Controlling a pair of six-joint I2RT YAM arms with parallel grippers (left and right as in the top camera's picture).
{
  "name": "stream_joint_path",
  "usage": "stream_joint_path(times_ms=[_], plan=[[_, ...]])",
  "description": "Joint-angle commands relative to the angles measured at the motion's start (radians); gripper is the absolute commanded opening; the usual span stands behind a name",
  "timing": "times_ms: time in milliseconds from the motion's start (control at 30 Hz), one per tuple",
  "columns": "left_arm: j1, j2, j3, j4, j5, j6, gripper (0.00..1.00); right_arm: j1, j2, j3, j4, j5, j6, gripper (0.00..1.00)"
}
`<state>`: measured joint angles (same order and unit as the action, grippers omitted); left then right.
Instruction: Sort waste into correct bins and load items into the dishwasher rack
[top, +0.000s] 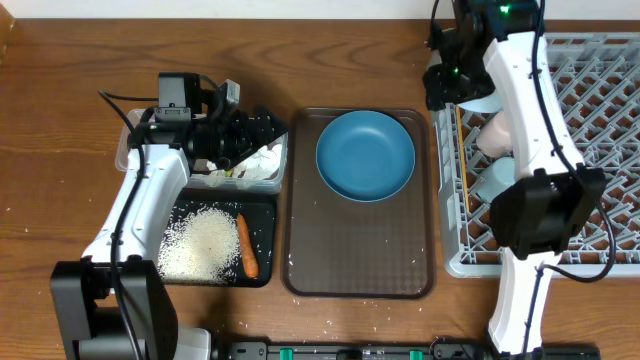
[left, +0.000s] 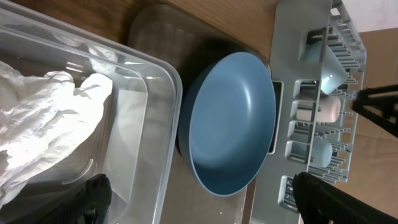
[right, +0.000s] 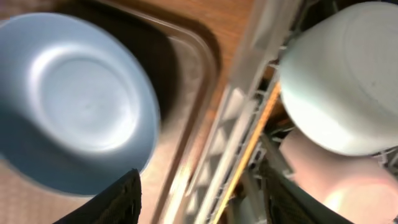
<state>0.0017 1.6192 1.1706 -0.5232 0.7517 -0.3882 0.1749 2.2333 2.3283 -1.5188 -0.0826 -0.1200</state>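
My left gripper (top: 262, 130) (left: 199, 199) is open and empty, over the right end of the clear tub (top: 123, 150) (left: 169, 81), which holds crumpled tissues (top: 262, 165) (left: 43, 118). The black tray (top: 264, 215) holds rice (top: 200, 245) and a carrot (top: 246, 246). The blue plate (top: 365, 155) (left: 230, 121) (right: 74, 106) lies on the brown serving tray (top: 360, 260). My right gripper (top: 445, 85) (right: 199, 193) is open and empty above the left edge of the grey rack (top: 600, 90) (right: 249, 112). The rack holds chopsticks (top: 462, 160) (right: 252, 149), the white bowl (right: 342, 74), the pink cup (top: 495, 135) and the light blue cup (top: 492, 180).
The wooden table near the serving tray's front edge is clear. The right arm's body (top: 545, 210) stands over the rack's front left part. The right wrist view is blurred.
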Motion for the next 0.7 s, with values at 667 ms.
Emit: stream_joint_path(times_ms=[667], plan=[[0.243, -0.022, -0.006, 0.389, 0.075, -0.388, 0.95, 0.354, -0.019, -0.032, 0.020, -0.143, 0.045, 0.61]])
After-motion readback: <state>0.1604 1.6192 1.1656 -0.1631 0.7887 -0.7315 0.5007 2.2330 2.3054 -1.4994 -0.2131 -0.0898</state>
